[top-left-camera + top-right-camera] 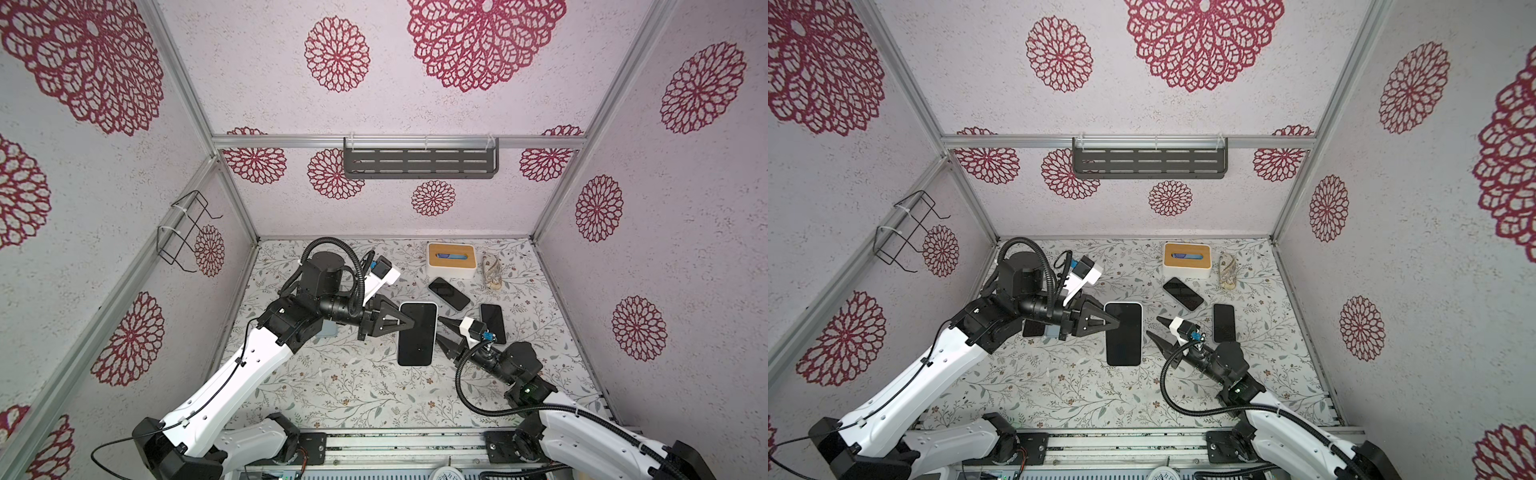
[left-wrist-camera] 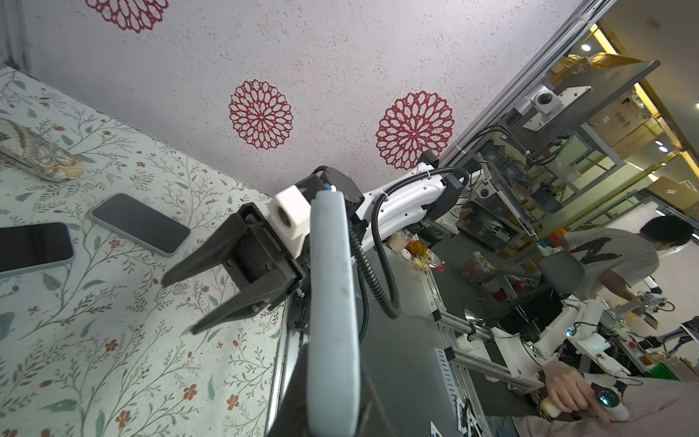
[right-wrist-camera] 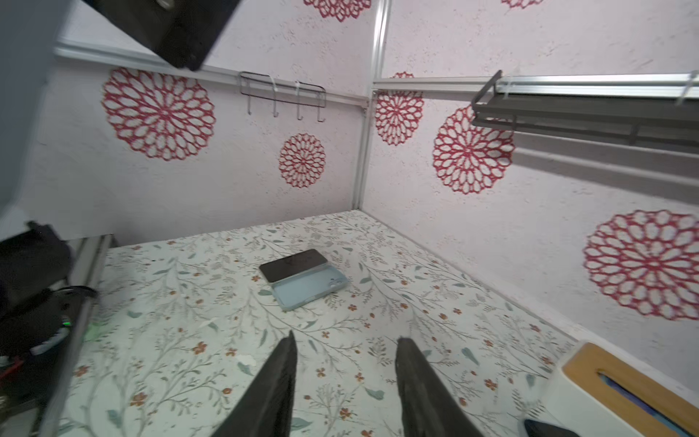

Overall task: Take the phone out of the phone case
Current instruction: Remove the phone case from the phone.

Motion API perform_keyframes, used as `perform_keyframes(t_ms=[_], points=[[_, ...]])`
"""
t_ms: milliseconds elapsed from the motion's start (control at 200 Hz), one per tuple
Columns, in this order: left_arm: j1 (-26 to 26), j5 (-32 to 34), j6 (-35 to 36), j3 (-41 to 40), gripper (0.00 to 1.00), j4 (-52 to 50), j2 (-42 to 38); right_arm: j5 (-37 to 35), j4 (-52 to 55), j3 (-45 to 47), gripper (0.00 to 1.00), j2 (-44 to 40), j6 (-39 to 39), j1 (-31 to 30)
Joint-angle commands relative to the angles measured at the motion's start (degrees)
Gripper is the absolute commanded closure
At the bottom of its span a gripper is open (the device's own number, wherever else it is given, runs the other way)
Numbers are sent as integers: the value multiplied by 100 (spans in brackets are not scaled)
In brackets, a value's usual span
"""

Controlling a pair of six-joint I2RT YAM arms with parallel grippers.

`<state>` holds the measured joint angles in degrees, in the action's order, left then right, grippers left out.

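Observation:
A phone (image 1: 417, 338) (image 1: 1122, 336) with a black screen sits in a pale blue phone case (image 2: 333, 287). It hangs above the table, screen up. My left gripper (image 1: 409, 323) (image 1: 1115, 323) (image 2: 333, 410) is shut on the long left edge of the cased phone. My right gripper (image 1: 441, 333) (image 1: 1153, 327) (image 2: 177, 306) (image 3: 346, 342) stands open just off the phone's right edge, touching nothing. Only floral table shows between its fingers (image 3: 410, 374) in the right wrist view.
Another phone lies half on an empty pale blue case (image 3: 306, 287) under my left arm. Two bare phones (image 1: 449, 294) (image 1: 493, 322) lie behind my right gripper. A wood-topped white box (image 1: 451, 259) and a cloth pouch (image 1: 491, 272) stand at the back.

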<state>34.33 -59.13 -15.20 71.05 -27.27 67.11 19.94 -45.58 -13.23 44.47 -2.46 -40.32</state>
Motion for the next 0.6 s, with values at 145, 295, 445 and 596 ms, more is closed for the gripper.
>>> perform_keyframes(t_ms=[145, 295, 445, 596], points=[[-132, -108, 933, 556, 100, -1166, 316, 1776, -99, -112, 58, -358, 713, -127], [-137, -203, 984, 628, 100, -1095, 407, 2144, 479, -481, 59, -23, 545, -361], [-145, -170, 1062, 691, 100, -1192, 443, 2229, 296, -482, 59, 115, 553, -512], [-162, -118, 1217, 753, 100, -1379, 443, 2312, 341, -457, 57, 7, 581, -537]])
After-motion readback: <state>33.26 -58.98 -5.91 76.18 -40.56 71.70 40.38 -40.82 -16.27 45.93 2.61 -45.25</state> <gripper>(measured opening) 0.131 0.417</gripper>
